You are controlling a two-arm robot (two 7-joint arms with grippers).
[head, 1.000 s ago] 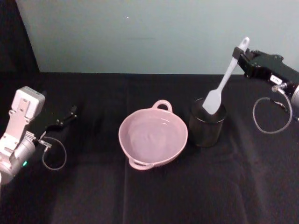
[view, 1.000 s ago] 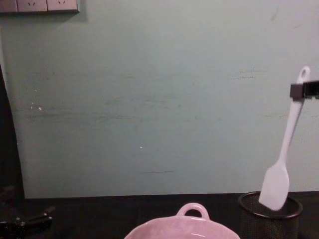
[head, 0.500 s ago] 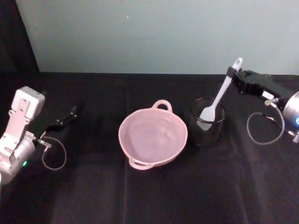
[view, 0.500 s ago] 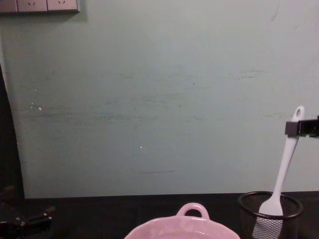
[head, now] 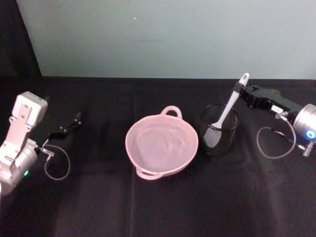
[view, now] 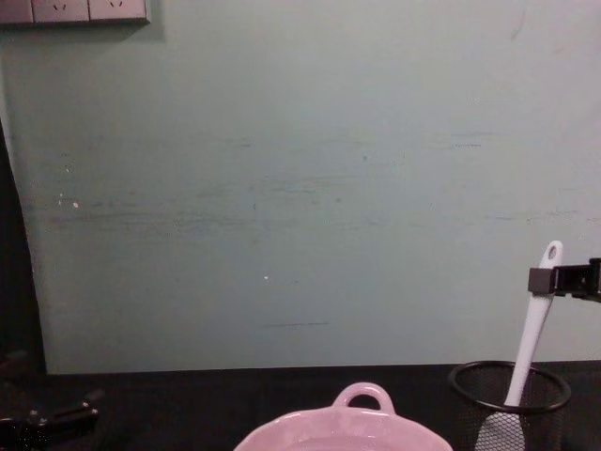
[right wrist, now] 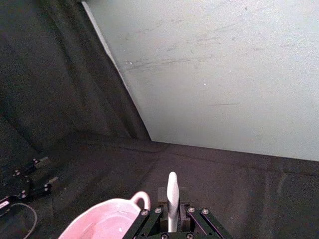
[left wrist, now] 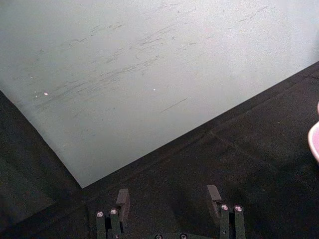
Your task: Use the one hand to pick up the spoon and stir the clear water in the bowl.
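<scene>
Head view showed the right gripper (head: pixel 240 92) at two o'clock, clenched on the spoon (head: pixel 226 110) near its handle end. The spoon's head sat deep inside the mesh cup (head: pixel 219 129), just beside the bowl (head: pixel 162 143) at centre. The water (head: pixel 160 143) lay stirred, by my judgement; putting the spoon back and releasing it remained. The cup's rim stood between spoon and bowl. The left gripper (left wrist: pixel 168 199) rested released at nine o'clock.

A pale green wall (view: pixel 282 188), faintly scuffed, rises behind the desk (head: pixel 158 207), which is draped in black cloth. White wall sockets (view: pixel 75 9) sit high at the wall's left; a dark curtain (head: pixel 15 39) hangs beside it.
</scene>
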